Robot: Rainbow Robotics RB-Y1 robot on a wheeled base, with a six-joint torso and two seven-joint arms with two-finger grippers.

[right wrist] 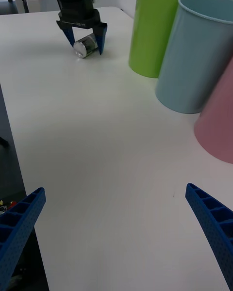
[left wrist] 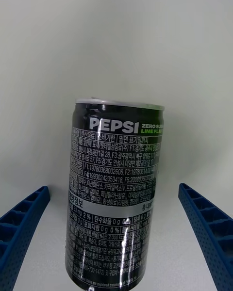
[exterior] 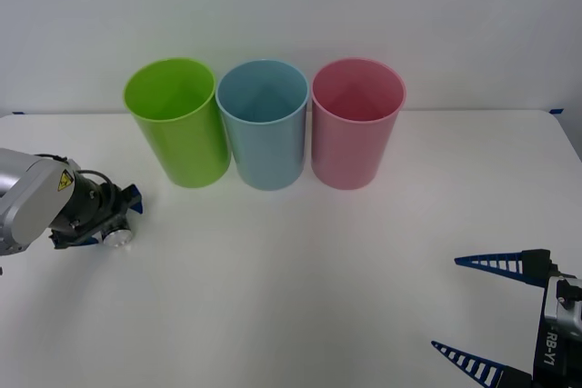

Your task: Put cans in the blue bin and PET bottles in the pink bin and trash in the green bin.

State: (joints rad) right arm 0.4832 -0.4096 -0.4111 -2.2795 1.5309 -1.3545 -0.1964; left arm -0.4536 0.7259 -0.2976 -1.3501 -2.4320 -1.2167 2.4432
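Note:
A short dark can [left wrist: 116, 189] with pale print and silver ends lies on its side on the white table at the left. My left gripper [exterior: 116, 222] stands open around it, one blue finger [left wrist: 22, 218] on each side with a gap to the can [right wrist: 86, 46]. The green bin [exterior: 177, 124], blue bin [exterior: 264, 129] and pink bin [exterior: 356, 129] stand upright in a touching row at the back, from left to right. My right gripper [exterior: 491, 315] hangs open near the table's front right, holding nothing.
The white table [exterior: 300, 270] has a broad bare stretch between the bins and my right gripper [right wrist: 116, 223]. A pale wall stands behind the bins. The green bin [right wrist: 155, 29] is the one closest to the can.

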